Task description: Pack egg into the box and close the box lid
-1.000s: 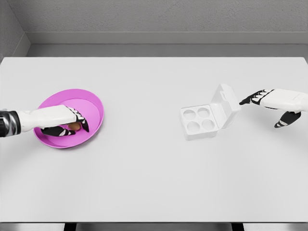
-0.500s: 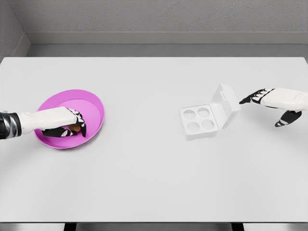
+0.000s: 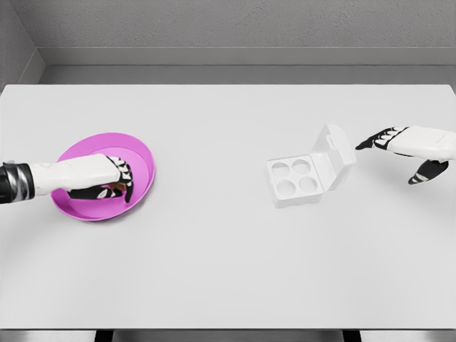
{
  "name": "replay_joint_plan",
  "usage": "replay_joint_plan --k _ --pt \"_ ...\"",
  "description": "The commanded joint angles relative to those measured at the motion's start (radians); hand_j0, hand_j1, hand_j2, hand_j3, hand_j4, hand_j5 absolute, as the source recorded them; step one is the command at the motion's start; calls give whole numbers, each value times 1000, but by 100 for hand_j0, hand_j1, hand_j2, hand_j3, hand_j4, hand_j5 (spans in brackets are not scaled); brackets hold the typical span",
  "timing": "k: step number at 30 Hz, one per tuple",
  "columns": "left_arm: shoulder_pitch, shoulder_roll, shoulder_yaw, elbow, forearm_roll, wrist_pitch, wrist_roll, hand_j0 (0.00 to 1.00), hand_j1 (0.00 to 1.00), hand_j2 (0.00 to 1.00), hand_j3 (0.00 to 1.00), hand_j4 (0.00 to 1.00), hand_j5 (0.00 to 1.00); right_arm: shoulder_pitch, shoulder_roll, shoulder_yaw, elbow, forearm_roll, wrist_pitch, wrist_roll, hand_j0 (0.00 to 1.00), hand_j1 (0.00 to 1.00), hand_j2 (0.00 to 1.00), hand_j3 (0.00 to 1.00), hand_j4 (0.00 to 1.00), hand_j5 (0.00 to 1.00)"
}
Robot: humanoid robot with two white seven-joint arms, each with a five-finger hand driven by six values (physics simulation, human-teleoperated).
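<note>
Beside box, right hand

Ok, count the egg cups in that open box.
4, all empty, in a two-by-two block in the box tray: two toward the table's far edge, two nearer. Its lid stands open on the right, hiding none.

Single head view, mounted high, angled steeply down and forward over the white tabletop. All of the far edge and both far corners are in frame; the near edge runs along the bottom. Moderate distance. Gray wall beyond the far edge.
</note>
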Motion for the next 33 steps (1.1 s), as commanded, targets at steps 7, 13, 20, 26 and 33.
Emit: replay_joint_plan --k 7,13,20,26,33 --pt "-3 -3 -5 -49 18 3 0 34 34 34 34 34 34 0 -4 -1 0 -5 3 0 100 100 100 100 100 100" --pt "-2 -28 -10 -69 16 3 0 34 34 34 34 34 34 0 -4 -2 0 -5 3 0 100 100 100 100 100 100" --pt "-2 -37 -10 -97 19 3 0 34 34 34 34 34 34 0 -3 -2 2 -5 3 0 100 100 100 100 100 100" --pt "-6 -46 -10 -109 29 3 0 34 34 34 34 34 34 0 -6 -5 6 -7 3 0 100 100 100 100 100 100" --pt "-15 -107 -33 -114 21 3 0 34 34 34 34 34 34 2 -10 -10 8 -7 3 0 100 100 100 100 100 100"
